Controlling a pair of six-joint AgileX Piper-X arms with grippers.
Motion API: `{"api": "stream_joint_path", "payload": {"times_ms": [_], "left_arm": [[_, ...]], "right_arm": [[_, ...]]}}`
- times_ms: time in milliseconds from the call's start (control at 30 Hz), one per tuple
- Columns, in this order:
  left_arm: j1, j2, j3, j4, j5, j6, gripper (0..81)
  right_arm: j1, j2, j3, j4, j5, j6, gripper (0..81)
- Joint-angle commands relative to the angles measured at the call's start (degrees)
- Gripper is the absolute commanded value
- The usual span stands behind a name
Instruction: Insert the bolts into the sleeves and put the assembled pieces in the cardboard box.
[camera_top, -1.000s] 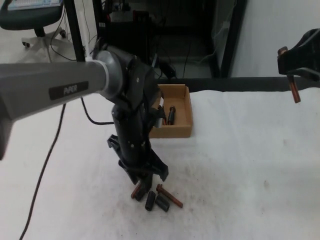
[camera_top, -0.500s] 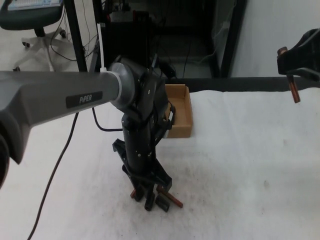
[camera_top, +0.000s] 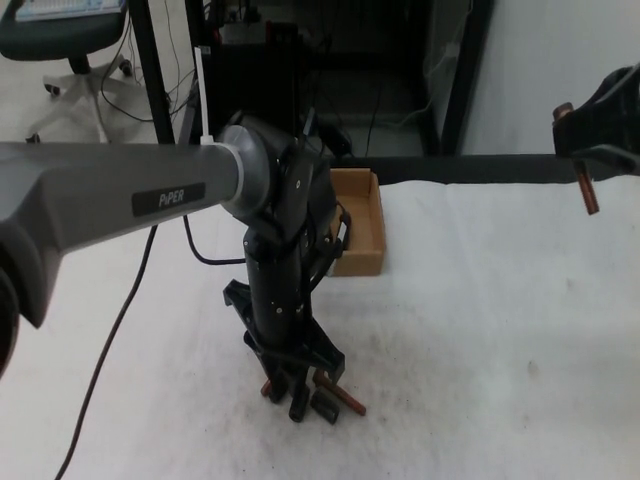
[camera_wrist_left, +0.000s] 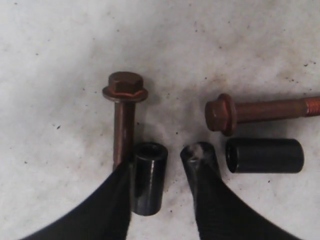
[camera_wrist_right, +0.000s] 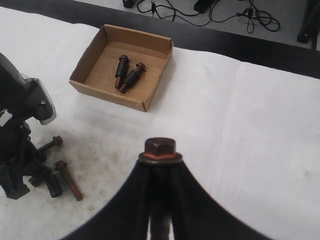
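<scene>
left claw (camera_wrist_left: 161, 161) has lowered; a sleeve (camera_wrist_left: 148, 176) lies between its fingers.

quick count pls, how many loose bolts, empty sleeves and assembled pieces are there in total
loose bolts: 3 (two on the bench, one held in the right gripper)
empty sleeves: 3
assembled pieces in the cardboard box: 2
total: 8
</scene>
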Motion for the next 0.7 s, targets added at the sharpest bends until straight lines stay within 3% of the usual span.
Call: {"api": "stream_joint_path", "payload": {"times_ms": [0,467,667], "left_arm": [[-0.3,0.9,0.0,0.6,-1.3,-0.5,34.2],[-0.3,0.9,0.0,1.6,-5.2,-0.5,34.3],[-0.3,0.9,0.0,2.0,-0.6,0.3,34.3]], "right_arm": [[0.1,-0.5,0.4,-0.2,-0.5,0.0,0.8],[0.1,-0.5,0.6,-0.2,-0.5,0.0,0.8],[0.1,-0.5,0.6,-0.2,-0.5,0.0,0.8]]}}
